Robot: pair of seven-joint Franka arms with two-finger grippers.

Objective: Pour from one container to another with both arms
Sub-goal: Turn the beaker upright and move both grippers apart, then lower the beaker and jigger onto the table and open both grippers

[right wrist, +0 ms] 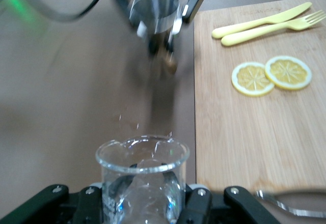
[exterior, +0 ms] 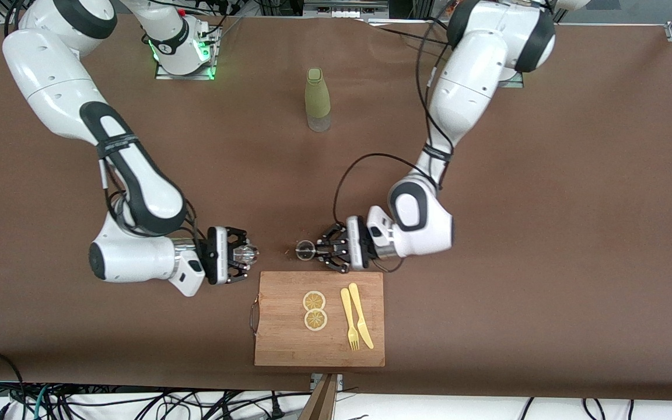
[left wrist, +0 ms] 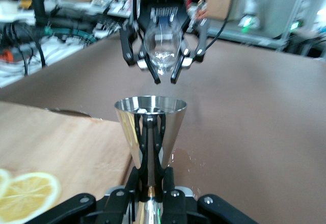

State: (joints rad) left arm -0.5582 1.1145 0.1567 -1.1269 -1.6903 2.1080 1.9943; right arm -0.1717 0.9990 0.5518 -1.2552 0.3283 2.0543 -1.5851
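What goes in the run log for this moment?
left gripper: shut on steel jigger, upright | right gripper: shut on clear glass | both beside cutting board | pour done

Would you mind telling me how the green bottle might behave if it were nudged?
The green bottle stands tall and narrow on a small base, so it would probably tip rather than slide. Its round body would then likely roll. The clear bottom suggests glass or hard plastic, possibly breakable.

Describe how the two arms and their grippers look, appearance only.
Both arms are bulky, rounded white shells with black bands at the joints and thin black cables looping alongside. The right arm's base glows green. Each ends in a small black skeletal gripper: left gripper, right gripper, behind a white wrist block.
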